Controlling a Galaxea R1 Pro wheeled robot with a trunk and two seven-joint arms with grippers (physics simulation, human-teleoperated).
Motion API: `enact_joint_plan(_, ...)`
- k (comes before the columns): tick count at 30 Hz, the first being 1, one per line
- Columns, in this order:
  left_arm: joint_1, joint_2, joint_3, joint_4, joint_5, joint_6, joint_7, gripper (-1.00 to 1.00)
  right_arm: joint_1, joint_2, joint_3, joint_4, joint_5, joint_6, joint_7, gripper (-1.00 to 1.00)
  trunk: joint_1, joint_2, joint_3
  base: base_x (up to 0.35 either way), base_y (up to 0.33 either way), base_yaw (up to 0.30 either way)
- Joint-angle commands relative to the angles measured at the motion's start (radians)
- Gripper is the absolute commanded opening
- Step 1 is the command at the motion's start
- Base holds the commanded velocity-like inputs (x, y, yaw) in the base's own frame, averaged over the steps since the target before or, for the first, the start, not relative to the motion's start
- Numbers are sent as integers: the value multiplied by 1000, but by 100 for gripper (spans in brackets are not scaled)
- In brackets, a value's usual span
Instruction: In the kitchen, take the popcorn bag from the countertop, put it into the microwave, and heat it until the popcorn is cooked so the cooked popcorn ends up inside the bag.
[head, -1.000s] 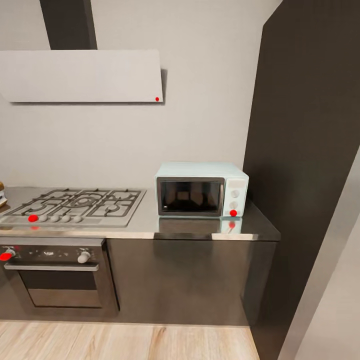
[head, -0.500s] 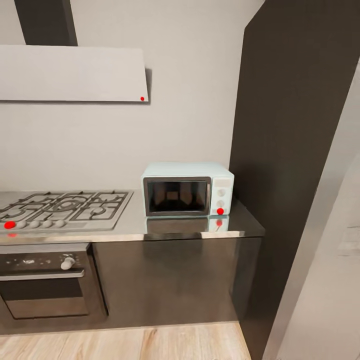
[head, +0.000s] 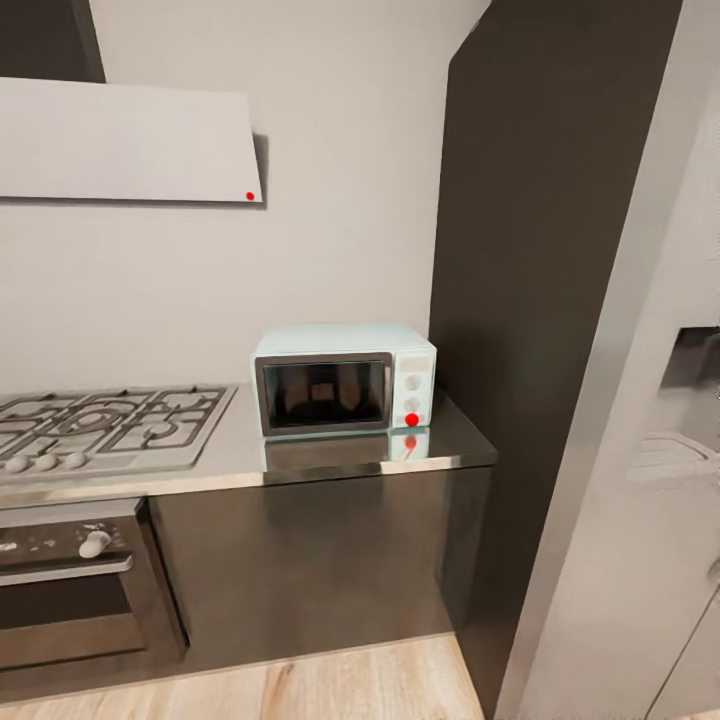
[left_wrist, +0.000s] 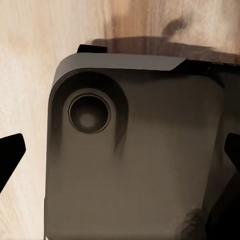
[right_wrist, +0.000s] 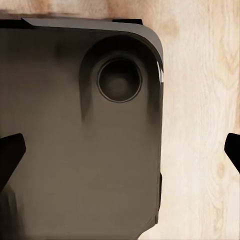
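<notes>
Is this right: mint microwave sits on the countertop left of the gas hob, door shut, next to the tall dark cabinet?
Not quite. In the head view the microwave sits on the countertop to the right of the gas hob, not left. The rest holds: its door is shut and the tall dark cabinet rises right beside it.

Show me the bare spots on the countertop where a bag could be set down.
The bare countertop shows as a strip in front of the microwave, a narrow gap between it and the hob, and a sliver between it and the tall cabinet. The hob's grates crowd the left.
</notes>
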Motion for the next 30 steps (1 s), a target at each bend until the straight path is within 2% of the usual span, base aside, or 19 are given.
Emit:
enact_joint_plan(1,0,0,1,0,10,-1,0,100,0,0,-1,0,0,-3,1,100,0,0,-1,0,0,-39)
enact_joint_plan(20,0,-1,1,0,10,-1,-1,100,0,-1,0,0,2,-3,1,100,0,0,-1,0,0,-2)
enact_joint_plan(30,0,-1,1,0,10,-1,-1,100,0,-2,-1,0,2,-3,1,100,0,0,-1,0,0,209)
